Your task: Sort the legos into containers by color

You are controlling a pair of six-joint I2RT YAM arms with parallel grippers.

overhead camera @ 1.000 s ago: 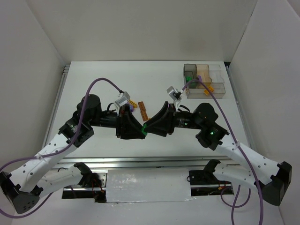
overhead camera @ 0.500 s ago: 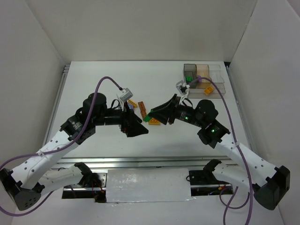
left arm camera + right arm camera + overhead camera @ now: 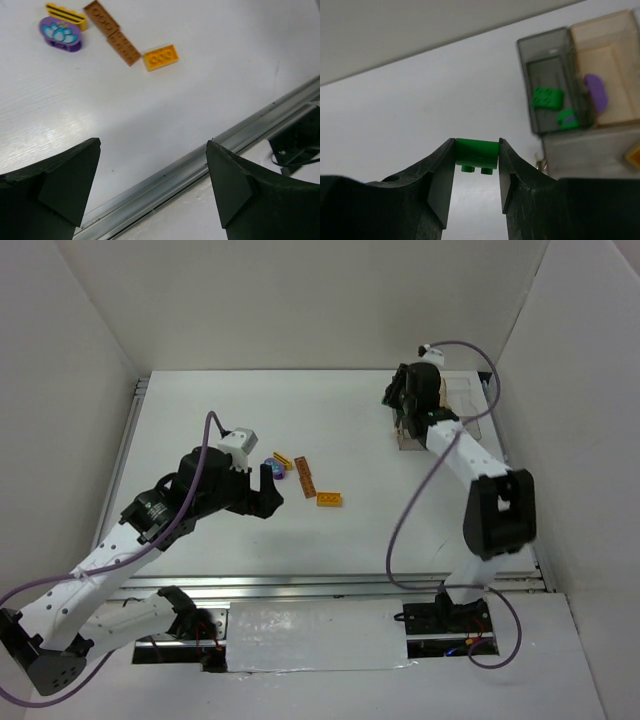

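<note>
A small green lego is pinched studs-down between my right gripper's fingers, above the table just left of the containers. The tray's dark compartment holds two green legos and the tan one a purple piece. In the top view the right gripper hangs over the tray's left end. My left gripper is open and empty, just near of the loose legos: a purple one, a striped yellow one, brown plates and an orange brick.
A metal rail runs along the table's near edge below the left gripper. White walls close in the table on the left, back and right. The right arm's cable loops over the table's right side.
The left gripper opened and let go of the green lego, then drew back left. The right gripper, holding the lego, swung from the table's middle to the tray at the back right.
</note>
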